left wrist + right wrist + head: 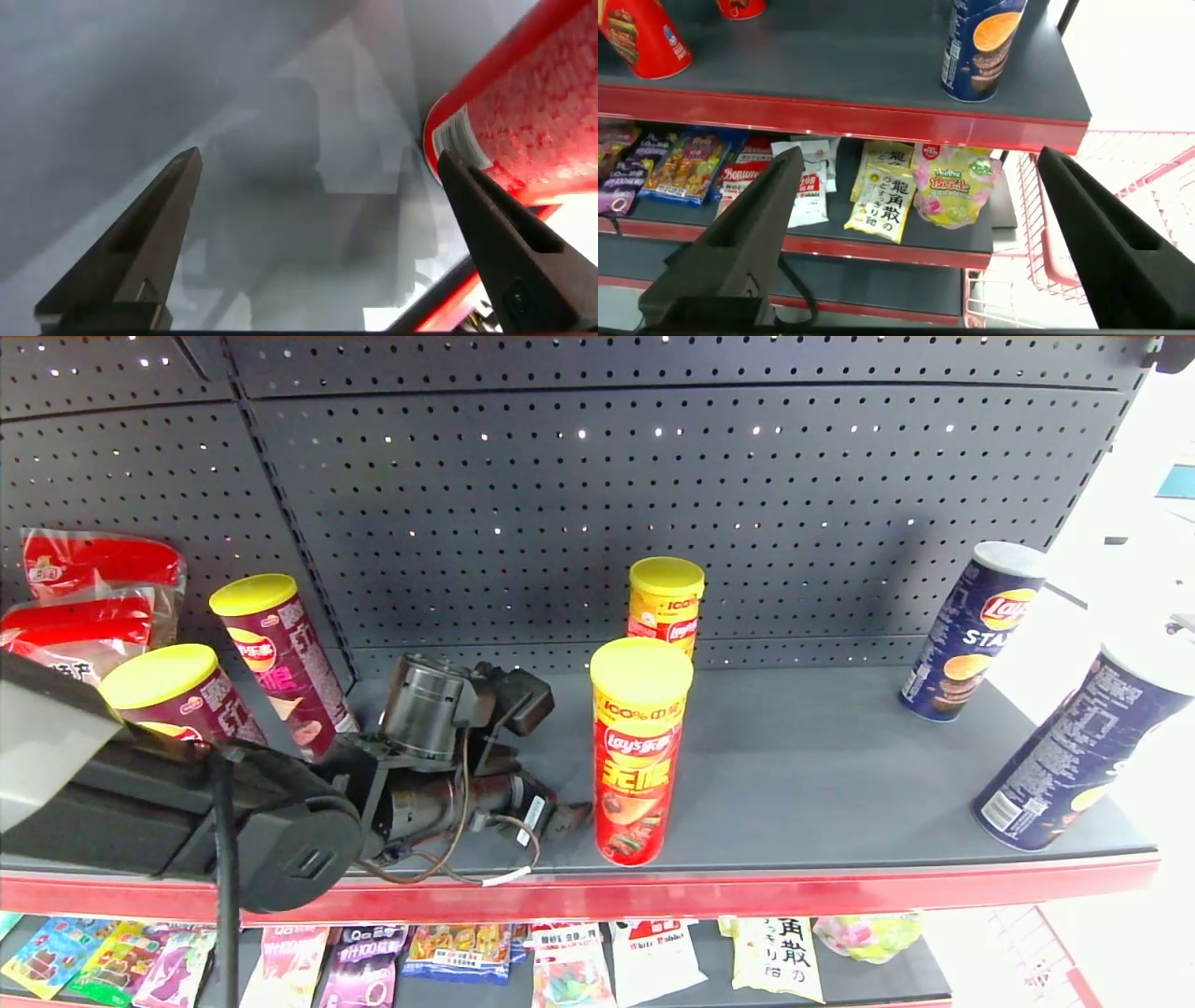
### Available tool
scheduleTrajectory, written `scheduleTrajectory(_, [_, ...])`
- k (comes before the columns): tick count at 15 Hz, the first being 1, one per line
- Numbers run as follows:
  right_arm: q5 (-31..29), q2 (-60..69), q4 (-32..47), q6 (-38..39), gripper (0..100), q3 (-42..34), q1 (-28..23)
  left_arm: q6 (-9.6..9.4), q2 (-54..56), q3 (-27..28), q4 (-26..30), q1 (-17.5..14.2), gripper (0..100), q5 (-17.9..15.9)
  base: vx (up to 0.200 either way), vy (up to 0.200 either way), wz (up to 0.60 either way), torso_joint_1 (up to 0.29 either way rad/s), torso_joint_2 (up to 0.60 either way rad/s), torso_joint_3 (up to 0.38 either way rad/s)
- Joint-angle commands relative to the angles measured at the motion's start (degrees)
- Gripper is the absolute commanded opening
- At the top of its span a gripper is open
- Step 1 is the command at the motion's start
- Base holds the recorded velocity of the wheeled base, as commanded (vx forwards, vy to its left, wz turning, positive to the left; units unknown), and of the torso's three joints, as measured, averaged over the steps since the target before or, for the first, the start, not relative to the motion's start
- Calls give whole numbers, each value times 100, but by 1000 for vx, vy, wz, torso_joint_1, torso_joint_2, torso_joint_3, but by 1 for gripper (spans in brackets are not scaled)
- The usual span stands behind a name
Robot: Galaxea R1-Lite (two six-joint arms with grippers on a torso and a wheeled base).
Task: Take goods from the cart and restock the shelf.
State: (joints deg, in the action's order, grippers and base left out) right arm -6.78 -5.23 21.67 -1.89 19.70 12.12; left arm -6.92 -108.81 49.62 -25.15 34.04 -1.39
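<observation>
A red chips can with a yellow lid [638, 756] stands near the front edge of the grey shelf [822, 784]. My left gripper [569, 817] lies low on the shelf board just left of that can. In the left wrist view the left gripper [318, 159] is open with nothing between its fingers, and the red can [533, 112] sits right beside one finger [495, 233]. My right gripper [920, 154] is open and empty in front of the shelf, below its red front edge [878, 117]. A blue can [980, 47] stands above it near that edge.
A second red can [665, 602] stands behind the first. Two purple cans [280, 658] and red bags [89, 588] fill the left, two blue cans [976, 630] the right. Snack packs [887, 196] lie on the lower shelf. A red wire cart [1046, 271] is at the right.
</observation>
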Motion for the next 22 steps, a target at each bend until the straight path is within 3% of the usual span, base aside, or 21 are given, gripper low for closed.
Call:
scheduleTrajectory(1, [1,-40,3,-4,100,-1,1,7,-131,171,1,42,100,-10,0,0,0,0,0,0])
scheduleTrajectory(22, [-8,-40,-32,119,100,-63,1,33,-184,452,335,182,100,-10,0,0,0,0,0,0])
